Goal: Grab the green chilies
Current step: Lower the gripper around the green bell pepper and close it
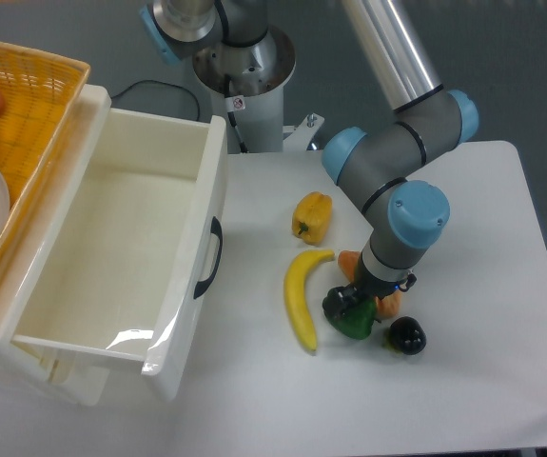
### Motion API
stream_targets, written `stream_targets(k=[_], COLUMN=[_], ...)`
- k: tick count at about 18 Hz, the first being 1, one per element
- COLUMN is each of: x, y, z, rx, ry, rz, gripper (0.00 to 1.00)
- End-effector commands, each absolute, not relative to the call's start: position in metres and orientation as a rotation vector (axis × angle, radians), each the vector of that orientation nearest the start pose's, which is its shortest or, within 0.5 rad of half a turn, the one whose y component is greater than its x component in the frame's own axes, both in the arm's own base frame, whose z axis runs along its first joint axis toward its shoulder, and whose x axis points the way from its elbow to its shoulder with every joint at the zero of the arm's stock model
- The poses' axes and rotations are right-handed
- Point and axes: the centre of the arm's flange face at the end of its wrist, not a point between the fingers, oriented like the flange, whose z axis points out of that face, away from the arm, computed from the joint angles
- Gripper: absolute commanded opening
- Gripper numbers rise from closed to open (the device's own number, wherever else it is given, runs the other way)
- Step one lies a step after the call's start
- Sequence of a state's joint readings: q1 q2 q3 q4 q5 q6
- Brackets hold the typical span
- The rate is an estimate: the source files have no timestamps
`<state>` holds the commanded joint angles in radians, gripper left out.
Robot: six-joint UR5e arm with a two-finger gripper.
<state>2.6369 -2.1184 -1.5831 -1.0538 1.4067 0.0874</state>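
The green chilies (356,326) are a glossy dark-green lumpy toy lying on the white table (463,228), right of the banana (302,297). My gripper (345,305) is down on top of the toy's upper left part and hides some of it. The black fingers are close against the toy. I cannot tell whether they are closed on it. The toy seems to rest on the table.
An orange carrot-like toy (390,304) lies under the wrist, touching the green toy. A small dark round fruit (407,335) sits just to the right. A yellow pepper (312,217) lies behind. A white bin (111,257) and a wicker basket (26,105) stand at the left.
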Motion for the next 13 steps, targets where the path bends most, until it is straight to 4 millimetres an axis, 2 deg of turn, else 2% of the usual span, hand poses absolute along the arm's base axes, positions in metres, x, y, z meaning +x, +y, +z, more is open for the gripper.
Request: stream_targets(k=[6,13], x=[-0.4958,-0.4987], y=[0.4459,0.4487], z=[0.2134,0.2137], rx=[-2.716,-2.696], ry=[-1.45,-1.484], rz=[-0.248,-0.246], gripper=[1.0,0.91])
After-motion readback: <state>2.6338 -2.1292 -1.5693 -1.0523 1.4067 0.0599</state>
